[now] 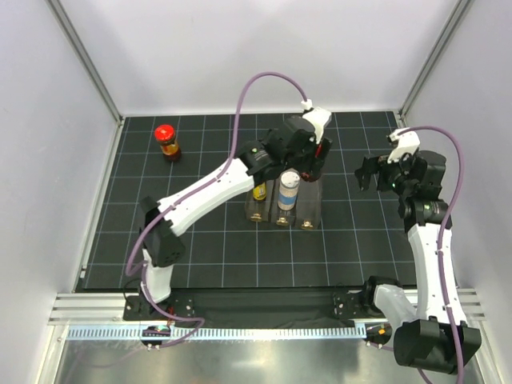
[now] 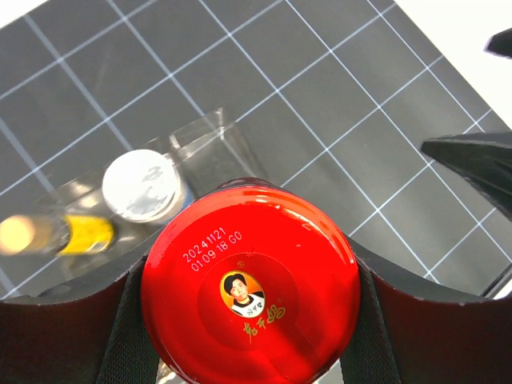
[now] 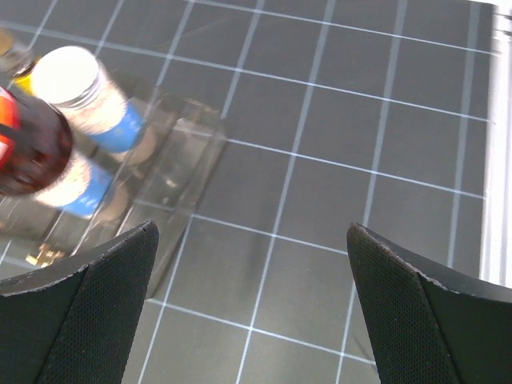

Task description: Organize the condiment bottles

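Note:
My left gripper (image 1: pixel 314 160) is shut on an amber jar whose red cap (image 2: pixel 250 288) fills the left wrist view, a finger on each side. The jar (image 3: pixel 28 148) hangs over the right end of the clear rack (image 1: pixel 308 210). In the rack stand a white blue-labelled bottle (image 1: pixel 289 189) (image 2: pixel 140 186) (image 3: pixel 84 92) and a slim yellow-labelled bottle (image 1: pixel 259 192) (image 2: pixel 80 232). A second red-capped jar (image 1: pixel 166 140) stands alone at the far left of the mat. To the right of the rack, my right gripper (image 1: pixel 370 172) (image 3: pixel 252 280) is open with only mat between its fingers.
The black gridded mat (image 1: pixel 200 232) is bounded by white walls and metal posts at the back and sides. The rack's right slot (image 3: pixel 180 152) shows as clear plastic. The right gripper's fingers (image 2: pixel 480 160) reach into the left wrist view.

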Robot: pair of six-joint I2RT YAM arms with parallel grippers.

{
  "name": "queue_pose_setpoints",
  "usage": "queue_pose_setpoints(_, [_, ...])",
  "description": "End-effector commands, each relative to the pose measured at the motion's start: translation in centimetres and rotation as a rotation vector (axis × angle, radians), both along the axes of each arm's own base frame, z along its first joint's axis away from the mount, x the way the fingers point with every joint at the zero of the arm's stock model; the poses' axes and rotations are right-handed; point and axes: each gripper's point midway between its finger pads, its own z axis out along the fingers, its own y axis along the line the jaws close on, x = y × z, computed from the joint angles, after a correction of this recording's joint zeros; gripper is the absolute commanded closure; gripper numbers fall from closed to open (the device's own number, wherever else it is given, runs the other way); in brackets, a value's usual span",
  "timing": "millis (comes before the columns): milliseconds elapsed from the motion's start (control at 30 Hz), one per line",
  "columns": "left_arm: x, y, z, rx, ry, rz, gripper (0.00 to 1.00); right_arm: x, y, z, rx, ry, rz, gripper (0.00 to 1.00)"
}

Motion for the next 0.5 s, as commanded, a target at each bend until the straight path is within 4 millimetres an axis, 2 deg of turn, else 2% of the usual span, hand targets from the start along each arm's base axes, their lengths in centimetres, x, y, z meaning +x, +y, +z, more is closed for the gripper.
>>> queue_pose_setpoints(0, [0.9, -2.4, 7.0, -0.197, -0.118, -0.026, 1.0, 0.4, -1.9, 2.2, 0.004, -0.089, -0.107, 0.0])
queue_pose_setpoints(100, [1.6, -3.8, 6.0, -0.195, -0.113, -0.033, 1.0, 0.3, -2.5, 2.5, 0.008, -0.102, -0.135, 0.0])
queue_pose_setpoints(133, [1.9, -4.0, 6.2, -0.199, -0.124, -0.034, 1.0, 0.3, -2.5, 2.5, 0.011, -0.102, -0.137, 0.01])
queue_pose_setpoints(167, [2.3, -4.6, 5.3, -0.187, -0.12, -0.036, 1.0, 0.3, -2.7, 2.5, 0.012, -0.104, -0.142, 0.0])
queue_pose_setpoints(467, [4.4, -6.1, 2.8, -0.123, -0.161, -0.028, 1.0, 0.0, -2.9, 3.0, 0.016, -0.127, -0.152, 0.0])
